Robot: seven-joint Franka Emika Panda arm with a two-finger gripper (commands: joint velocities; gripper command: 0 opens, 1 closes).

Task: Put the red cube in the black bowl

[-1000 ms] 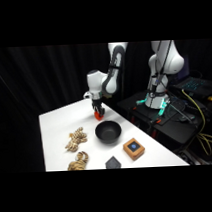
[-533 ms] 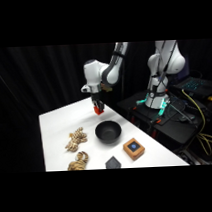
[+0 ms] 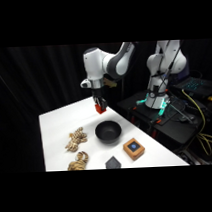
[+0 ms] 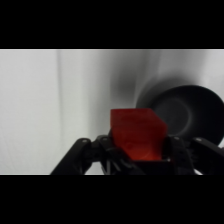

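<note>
The claw (image 3: 99, 108) is hanging above the white desk (image 3: 55, 126), clamped on the red cube (image 3: 99, 110) — the cube is sitting between the fingers, clear of the desk surface, up and to the left of the black bowl (image 3: 108, 131) in the side view. In the wrist view the red cube (image 4: 137, 134) is filling the space between the black linkage, with the black bowl (image 4: 186, 112) lying beyond it to the right. Pale ridged pieces (image 3: 76, 140), a dark grey flat block (image 3: 113, 163) and a tan block with a blue centre (image 3: 133, 148) are resting near the bowl.
</note>
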